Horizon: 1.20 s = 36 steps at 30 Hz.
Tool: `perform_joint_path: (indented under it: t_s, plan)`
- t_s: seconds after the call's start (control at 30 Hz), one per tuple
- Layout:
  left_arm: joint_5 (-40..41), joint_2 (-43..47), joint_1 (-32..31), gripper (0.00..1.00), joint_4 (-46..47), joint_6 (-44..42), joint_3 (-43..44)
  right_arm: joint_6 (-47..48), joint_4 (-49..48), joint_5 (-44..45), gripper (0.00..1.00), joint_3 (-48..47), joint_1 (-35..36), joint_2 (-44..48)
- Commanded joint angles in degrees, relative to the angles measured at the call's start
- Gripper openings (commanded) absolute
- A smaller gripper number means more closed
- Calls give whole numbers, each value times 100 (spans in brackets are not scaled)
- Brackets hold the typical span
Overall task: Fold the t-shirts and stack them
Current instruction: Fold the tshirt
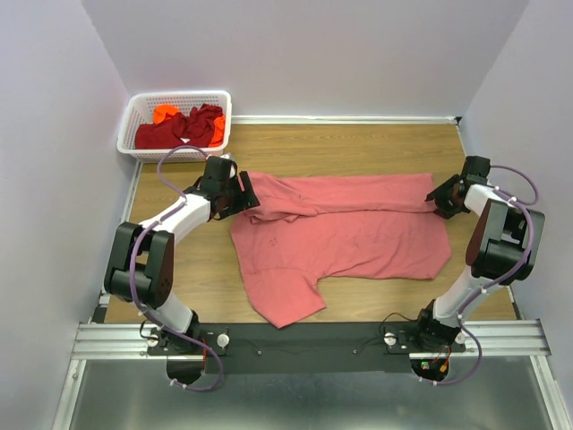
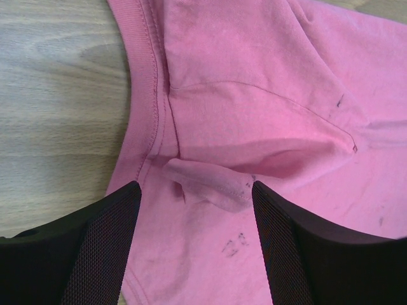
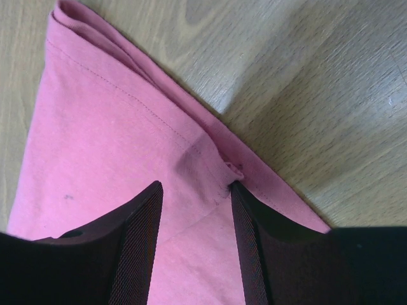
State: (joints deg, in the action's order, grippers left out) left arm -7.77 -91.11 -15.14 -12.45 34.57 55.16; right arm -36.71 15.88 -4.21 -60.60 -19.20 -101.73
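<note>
The large salmon-pink t-shirt (image 1: 340, 237) lies spread on the wooden table, its top part folded over into a long band. My left gripper (image 1: 243, 197) hovers open over the collar end; in the left wrist view its jaws (image 2: 196, 190) stand wide apart above flat cloth and a small fold (image 2: 210, 184). My right gripper (image 1: 440, 199) is at the shirt's right edge. There its jaws (image 3: 196, 187) are apart over the doubled hem (image 3: 127, 121), the right fingertip touching a small pucker. A dark red t-shirt (image 1: 183, 125) and an orange one (image 1: 164, 113) lie bunched in the basket.
The white lattice basket (image 1: 134, 121) stands at the back left corner by the wall. Walls close in the table on the left, back and right. A black rail (image 1: 304, 339) with the arm bases runs along the near edge.
</note>
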Motion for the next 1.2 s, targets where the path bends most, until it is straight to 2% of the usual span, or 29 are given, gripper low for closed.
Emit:
perform_joint_path:
  t_s: [0.0,0.1,0.17,0.23,0.27,0.37,0.5,0.63,0.8,1.17]
  plan:
    - [-119,-117,-33,78,129,15,4,-117,-103,78,54,-49,-22,-110]
    - [-102,-144,-42,77,137,-2,48,-108,-103,69,48,-40,-22,-127]
    - [-102,-231,-42,75,137,-64,152,-91,-103,69,38,-31,-22,-127]
    - [-76,-319,-33,70,94,-116,284,-91,-103,87,26,-31,-22,-119]
    - [-58,-398,-42,69,76,-143,416,-82,-103,104,14,-40,-22,-101]
    - [21,-513,-42,66,23,-170,627,-64,-94,87,1,-49,-22,-92]
    - [48,-575,-33,65,-135,-214,637,-38,-94,34,1,-66,-22,-40]
    - [56,-390,-42,71,-144,-126,312,-29,-102,-27,1,-75,-22,-5]
    - [-93,-495,-59,71,32,6,162,14,-103,-80,1,-57,-22,-31]
    - [-164,-768,-227,64,155,24,347,93,-94,-124,1,-66,-22,-5]
